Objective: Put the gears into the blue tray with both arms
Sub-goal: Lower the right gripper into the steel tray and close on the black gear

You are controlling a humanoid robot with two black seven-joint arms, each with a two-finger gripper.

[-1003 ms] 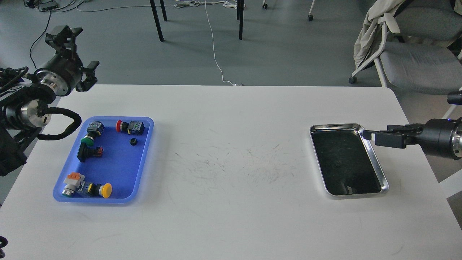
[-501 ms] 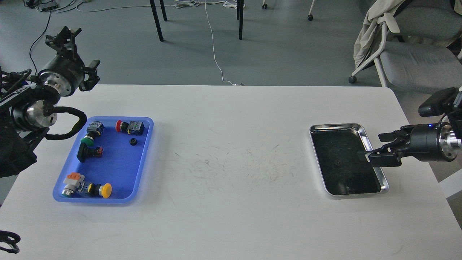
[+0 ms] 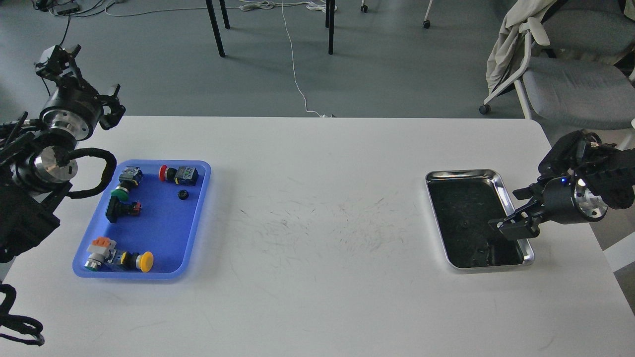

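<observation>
At the left of the frame the blue tray (image 3: 163, 233) sat on the white worktop (image 3: 317, 208), holding several push-button switches (image 3: 178, 174) and one black gear (image 3: 183, 195) near its upper right corner. The left gripper (image 3: 54, 59) was raised at upper left; whether its fingers were spread I could not tell. At right, the right gripper (image 3: 511, 229) hovered over the steel tray (image 3: 511, 203), finger state unclear.

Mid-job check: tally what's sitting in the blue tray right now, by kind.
In the blue tray:
Gears: 1, the black gear
Push-button switches: 5, red-capped, green-capped, black-bodied, yellow-capped, orange-and-grey
Total: 6
</observation>
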